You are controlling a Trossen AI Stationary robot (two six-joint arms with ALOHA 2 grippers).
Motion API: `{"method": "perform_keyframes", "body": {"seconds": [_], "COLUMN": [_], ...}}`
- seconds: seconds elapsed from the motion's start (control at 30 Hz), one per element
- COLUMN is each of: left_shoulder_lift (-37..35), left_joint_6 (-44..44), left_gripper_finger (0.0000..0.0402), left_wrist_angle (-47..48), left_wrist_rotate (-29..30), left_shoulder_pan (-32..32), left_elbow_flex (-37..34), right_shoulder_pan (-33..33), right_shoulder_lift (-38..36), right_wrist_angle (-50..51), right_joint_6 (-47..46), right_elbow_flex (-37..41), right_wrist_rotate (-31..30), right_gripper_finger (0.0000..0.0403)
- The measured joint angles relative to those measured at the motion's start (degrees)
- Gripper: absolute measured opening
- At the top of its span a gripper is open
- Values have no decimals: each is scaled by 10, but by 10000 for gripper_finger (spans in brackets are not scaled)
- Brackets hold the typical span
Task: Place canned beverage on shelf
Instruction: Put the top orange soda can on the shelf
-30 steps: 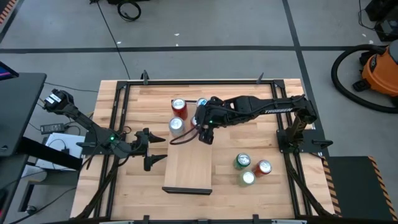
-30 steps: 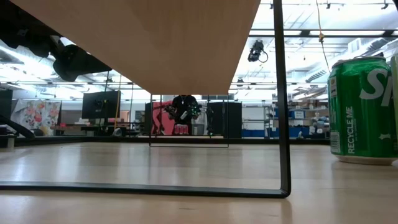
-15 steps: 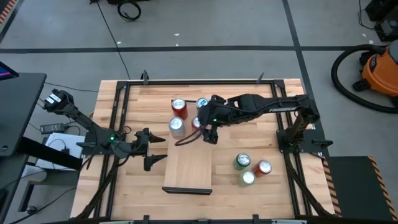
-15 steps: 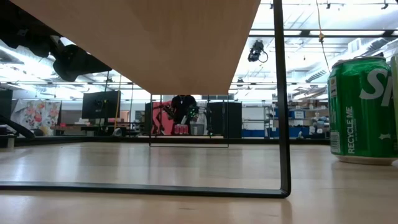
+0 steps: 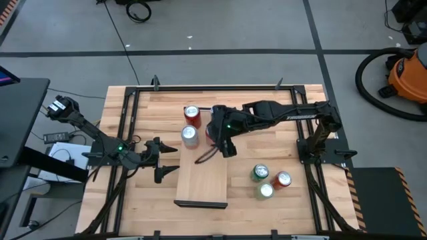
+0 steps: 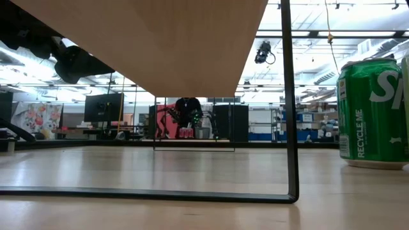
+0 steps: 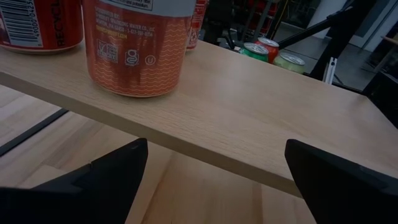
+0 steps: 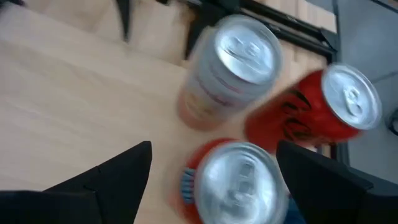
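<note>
Light-wood shelf (image 5: 203,183) lay lengthwise mid-table, so both arms could reach it. At its left edge the left gripper (image 5: 168,162) waited low with jaws wide apart, holding nothing. On the shelf's far end stood an orange can (image 5: 189,135) and a red can (image 5: 192,115), grouped tight, probably to save room. Right gripper (image 5: 225,148) hung over a third can (image 8: 239,180) beside them, fingers apart and not clamping it; we judged that can placed. Three spare cans, one green (image 5: 259,173), sat on the tabletop further right.
</note>
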State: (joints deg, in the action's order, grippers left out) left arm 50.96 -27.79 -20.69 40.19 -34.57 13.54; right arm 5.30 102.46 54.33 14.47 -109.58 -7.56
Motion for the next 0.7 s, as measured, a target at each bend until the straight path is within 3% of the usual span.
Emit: {"method": "perform_keyframes", "body": {"seconds": [0.4, 0.7], "left_shoulder_lift": [0, 0], "left_joint_6": [0, -1], "left_gripper_finger": [392, 392], "left_wrist_angle": [4, 4], "left_wrist_rotate": [0, 0], "left_shoulder_pan": [0, 0], "left_elbow_flex": [0, 0], "right_shoulder_pan": [-13, -14], "right_shoulder_lift": [13, 15], "right_wrist_angle": [32, 33], "right_joint_6": [-29, -155], "right_elbow_flex": [0, 0], "right_wrist_rotate": [-20, -51], "right_gripper_finger": [340, 310]}}
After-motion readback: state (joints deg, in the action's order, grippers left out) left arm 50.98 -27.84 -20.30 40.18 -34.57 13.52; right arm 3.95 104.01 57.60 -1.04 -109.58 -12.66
